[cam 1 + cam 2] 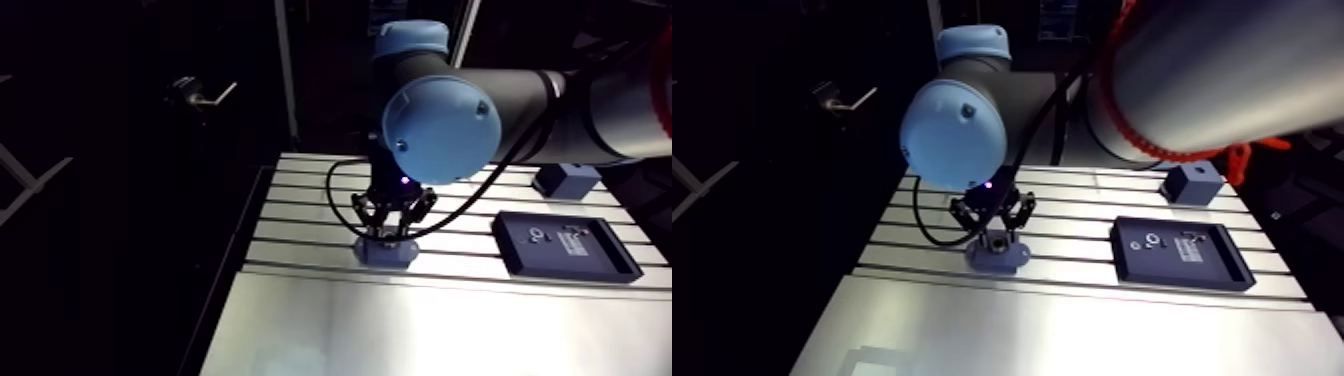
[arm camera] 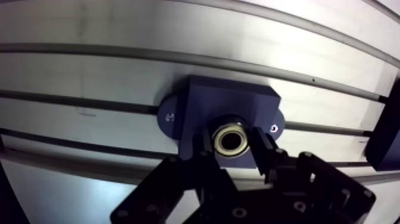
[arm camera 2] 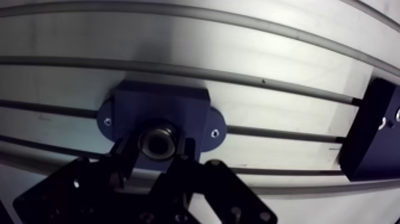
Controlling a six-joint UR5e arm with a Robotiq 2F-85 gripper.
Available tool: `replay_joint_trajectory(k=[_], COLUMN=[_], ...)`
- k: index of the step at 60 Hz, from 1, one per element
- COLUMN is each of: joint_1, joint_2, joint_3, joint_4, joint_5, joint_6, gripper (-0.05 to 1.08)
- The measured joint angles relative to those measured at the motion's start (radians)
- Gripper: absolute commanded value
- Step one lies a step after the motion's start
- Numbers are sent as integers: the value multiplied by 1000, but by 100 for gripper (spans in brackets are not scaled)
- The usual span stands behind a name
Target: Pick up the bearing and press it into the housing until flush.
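Bearing (image 2: pixel 231 138) tight in pincer (image 2: pixel 232 143), at bore of blue housing (image 2: pixel 199 104).

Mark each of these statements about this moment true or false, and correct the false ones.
1. The gripper has the bearing between its fingers, at the bore of the housing. True.
2. The housing sits inside the dark tray. False: it sits on the slotted table, apart from the tray.
3. The gripper hangs open with nothing between its fingers. False: its fingers are shut on the bearing.
4. A small blue block stands on the table beyond the tray. True.
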Motion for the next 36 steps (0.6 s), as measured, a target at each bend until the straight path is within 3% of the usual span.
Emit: replay_joint_trajectory(k=[36], joint_1=[1], joint_2=[1], joint_3=[0], joint_4=[0], joint_5=[1], joint_6=[0], gripper=[59])
